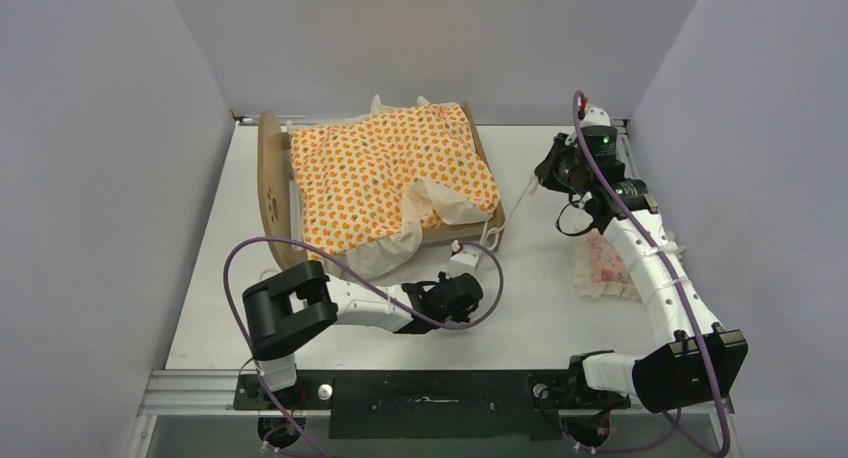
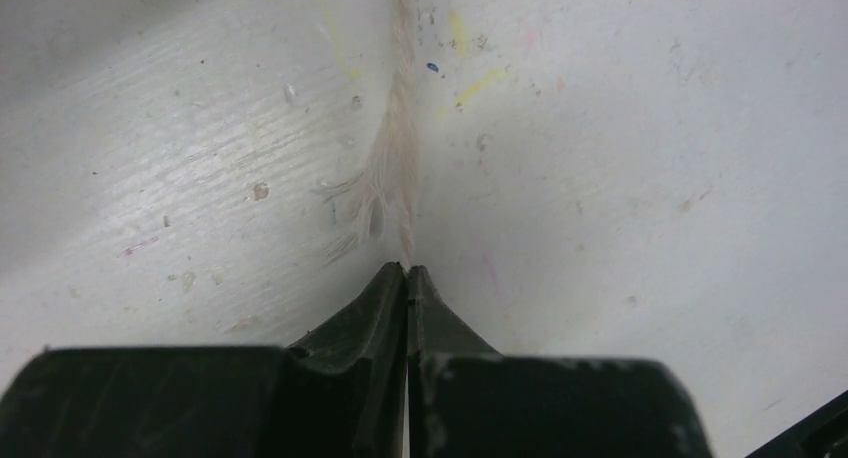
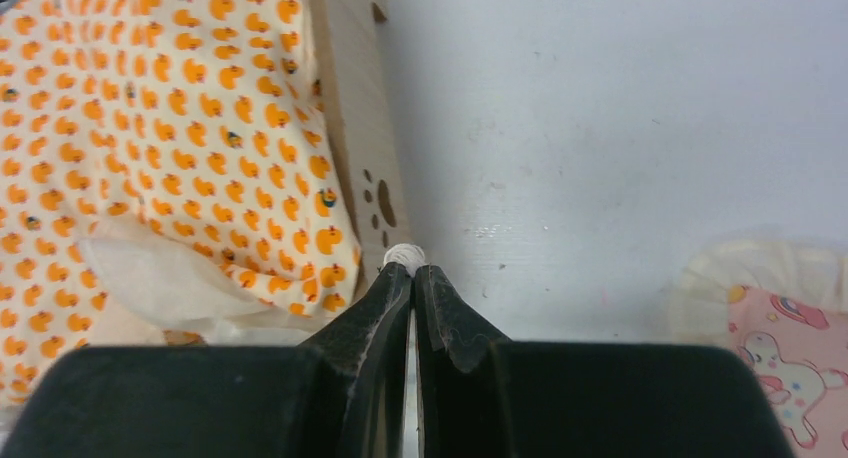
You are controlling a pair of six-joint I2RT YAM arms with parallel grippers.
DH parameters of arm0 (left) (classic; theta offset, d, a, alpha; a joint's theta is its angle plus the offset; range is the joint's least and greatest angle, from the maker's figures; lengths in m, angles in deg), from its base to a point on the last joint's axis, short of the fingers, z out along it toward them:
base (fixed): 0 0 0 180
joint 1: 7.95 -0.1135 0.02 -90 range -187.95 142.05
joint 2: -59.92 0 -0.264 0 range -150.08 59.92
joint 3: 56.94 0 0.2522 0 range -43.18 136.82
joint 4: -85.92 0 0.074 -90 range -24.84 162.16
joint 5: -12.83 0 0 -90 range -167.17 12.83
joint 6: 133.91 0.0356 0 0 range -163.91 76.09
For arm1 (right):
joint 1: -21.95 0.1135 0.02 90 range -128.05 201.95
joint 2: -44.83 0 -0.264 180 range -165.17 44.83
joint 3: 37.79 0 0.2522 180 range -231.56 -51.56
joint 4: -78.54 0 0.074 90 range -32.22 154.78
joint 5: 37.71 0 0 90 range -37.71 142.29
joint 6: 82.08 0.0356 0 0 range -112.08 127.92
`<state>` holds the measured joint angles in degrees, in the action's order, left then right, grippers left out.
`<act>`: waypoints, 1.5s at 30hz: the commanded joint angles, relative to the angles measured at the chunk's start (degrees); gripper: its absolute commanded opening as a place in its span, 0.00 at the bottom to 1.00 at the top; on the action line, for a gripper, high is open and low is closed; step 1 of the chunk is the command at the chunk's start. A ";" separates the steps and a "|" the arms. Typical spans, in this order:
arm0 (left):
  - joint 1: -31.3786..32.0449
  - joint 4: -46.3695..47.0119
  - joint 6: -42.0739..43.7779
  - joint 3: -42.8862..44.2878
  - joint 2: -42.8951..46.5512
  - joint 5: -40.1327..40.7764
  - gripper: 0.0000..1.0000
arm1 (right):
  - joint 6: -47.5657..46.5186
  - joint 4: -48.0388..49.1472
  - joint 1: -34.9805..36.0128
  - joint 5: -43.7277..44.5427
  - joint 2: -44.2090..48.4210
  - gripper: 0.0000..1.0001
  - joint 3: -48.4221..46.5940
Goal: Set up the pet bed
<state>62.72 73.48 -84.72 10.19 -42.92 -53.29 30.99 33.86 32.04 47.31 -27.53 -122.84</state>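
The pet bed (image 1: 270, 178) is a plywood frame at the table's back left, its arched headboard on the left. An orange-patterned mattress (image 1: 390, 173) lies rumpled over it. My left gripper (image 1: 472, 284) sits low on the table by the bed's near right corner. In the left wrist view that gripper (image 2: 407, 270) is shut, with a frayed white cord (image 2: 395, 168) running into its tips. My right gripper (image 1: 540, 181) hovers right of the bed. Its wrist view shows it (image 3: 411, 268) shut on a white cord end (image 3: 403, 254), beside a paw-print plywood board (image 3: 360, 128) and the mattress (image 3: 170, 128).
A small pink frilled pillow (image 1: 610, 263) lies on the table under the right arm, also visible at the right wrist view's corner (image 3: 780, 338). Grey walls close in the table on three sides. A thin cord (image 1: 515, 203) stretches from the bed's corner to my right gripper.
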 commanded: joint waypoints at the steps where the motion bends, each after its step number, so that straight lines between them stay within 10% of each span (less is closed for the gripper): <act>1: 0.08 -0.35 -2.68 -1.19 -3.20 -1.03 0.00 | -0.13 5.86 -0.66 -4.92 1.08 0.05 -6.17; 19: 3.20 -10.43 -11.00 -6.57 -6.77 -1.81 0.00 | 2.58 9.72 -6.18 -12.25 -2.97 0.05 -13.63; 36: 6.67 -31.31 -17.60 -14.49 22.44 8.42 0.00 | 3.07 10.48 -9.90 -12.92 4.60 0.05 6.69; 45: 7.96 -26.39 -22.53 -23.13 23.87 3.96 0.00 | 6.35 17.98 -14.49 -12.77 -1.58 0.05 5.45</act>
<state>69.74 48.87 -105.68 -10.62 -15.87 -46.06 35.03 42.65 19.62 32.93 -26.57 -115.28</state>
